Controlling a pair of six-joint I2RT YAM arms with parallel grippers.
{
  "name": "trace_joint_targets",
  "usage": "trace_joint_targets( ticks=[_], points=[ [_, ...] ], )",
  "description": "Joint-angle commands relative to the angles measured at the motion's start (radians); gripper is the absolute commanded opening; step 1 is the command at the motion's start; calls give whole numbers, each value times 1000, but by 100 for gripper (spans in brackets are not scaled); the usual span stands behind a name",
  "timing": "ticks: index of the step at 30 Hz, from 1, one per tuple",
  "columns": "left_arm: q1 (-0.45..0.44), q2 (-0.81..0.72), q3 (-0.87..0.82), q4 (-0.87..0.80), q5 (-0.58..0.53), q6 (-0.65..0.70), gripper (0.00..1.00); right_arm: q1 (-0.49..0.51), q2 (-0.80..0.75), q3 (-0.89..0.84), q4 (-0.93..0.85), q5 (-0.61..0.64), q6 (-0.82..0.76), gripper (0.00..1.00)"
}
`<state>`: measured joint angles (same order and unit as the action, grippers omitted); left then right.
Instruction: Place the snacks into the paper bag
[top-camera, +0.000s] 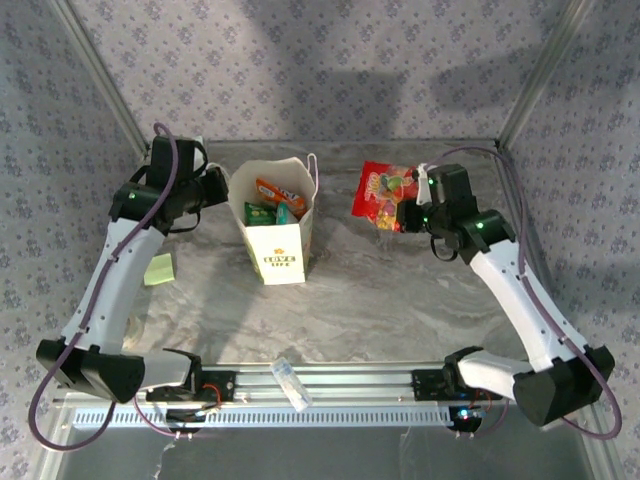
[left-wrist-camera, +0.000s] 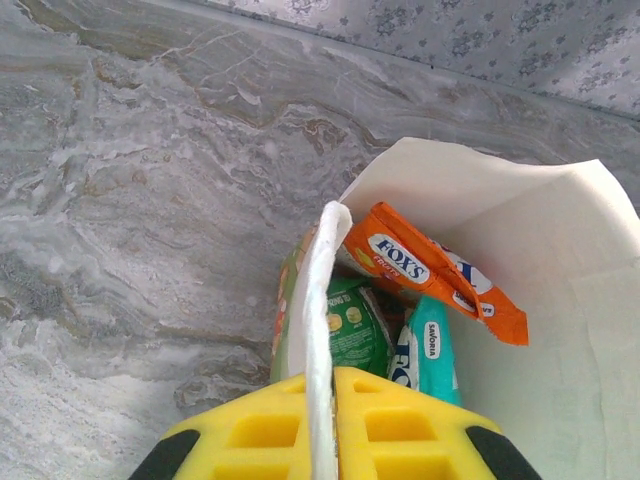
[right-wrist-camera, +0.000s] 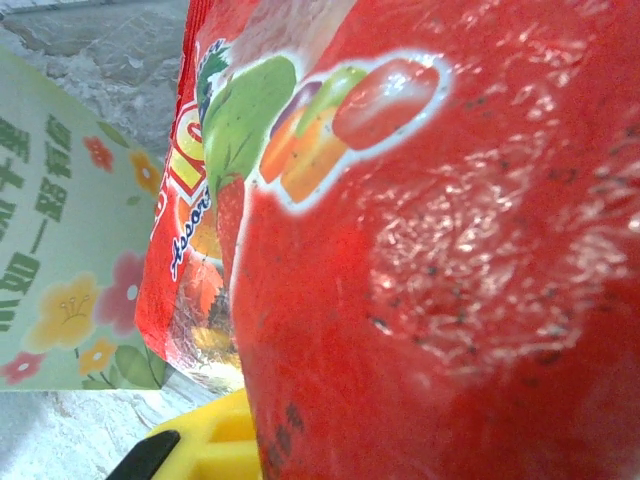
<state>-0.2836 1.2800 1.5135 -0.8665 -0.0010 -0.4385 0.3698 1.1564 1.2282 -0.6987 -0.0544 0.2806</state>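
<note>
Four shiny foil snack packets can be counted, and one cream-white paper carrier bag (top-camera: 272, 250) with white cord handles, a flower print and green "LOVE LIFE" lettering. The bag stands upright on the grey marbled tabletop (top-camera: 400, 300), its mouth open.

Three packets lie inside it. An orange foil packet (left-wrist-camera: 430, 275) lettered "FOX'S" leans across the top, a green foil packet (left-wrist-camera: 355, 325) sits under it, and a teal foil packet (left-wrist-camera: 432, 350) is beside the green one.

The fourth, a red foil packet (top-camera: 380, 195) printed with fruit, is outside the bag, to its right and apart from it, pinched in the right claw (top-camera: 405, 215). The left claw (left-wrist-camera: 322, 390) is narrow, its yellow fingers (left-wrist-camera: 420, 430) nipping the bag's left rim.

One clear plastic tube (top-camera: 290, 383) lies near the arm bases. One pale yellow-green flat pad (top-camera: 158, 268) sits on the tabletop left of the bag.
</note>
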Motion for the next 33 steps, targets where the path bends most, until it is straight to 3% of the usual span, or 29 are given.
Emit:
trace_joint_targets(
  ticks=[1,13,23,33],
  points=[
    [-3,-31,-5,19,2,-6,10,24,-60,83,40,40,15,0],
    [-4,-51,-21,29,2,-5,9,142,-119,217,40,73,-13,0],
    [-3,-66,-22,38,2,-4,9,238,-118,344,81,30,-75,0],
    [1,-79,-27,31,-2,10,9,281,-5,469,93,-135,-112,0]
  ],
)
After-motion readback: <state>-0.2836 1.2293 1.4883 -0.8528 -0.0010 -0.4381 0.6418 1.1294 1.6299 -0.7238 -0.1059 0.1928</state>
